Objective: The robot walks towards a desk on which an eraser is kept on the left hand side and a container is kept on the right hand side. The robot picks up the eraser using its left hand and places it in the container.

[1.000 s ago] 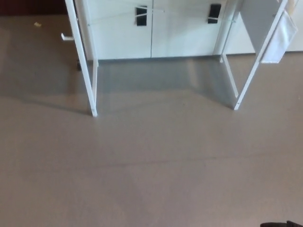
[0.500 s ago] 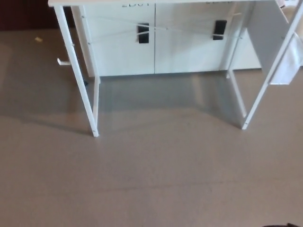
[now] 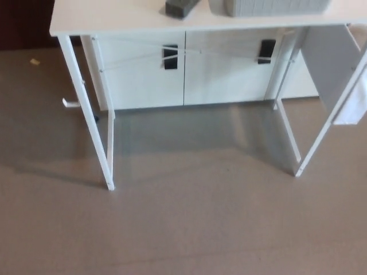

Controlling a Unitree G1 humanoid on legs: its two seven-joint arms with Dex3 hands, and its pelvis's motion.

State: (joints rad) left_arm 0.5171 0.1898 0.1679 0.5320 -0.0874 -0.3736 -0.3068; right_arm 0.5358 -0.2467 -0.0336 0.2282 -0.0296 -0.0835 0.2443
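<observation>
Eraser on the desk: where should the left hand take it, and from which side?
Only the near end of the eraser shows, a dark block lying flat on the white desk, left of the grey container and apart from it. Best guess: come from above and pinch across its short width. The top edge of the view cuts off the rest, so the exact grip line is unclear.

No robot hand, wrist or arm visible in head view.
</observation>
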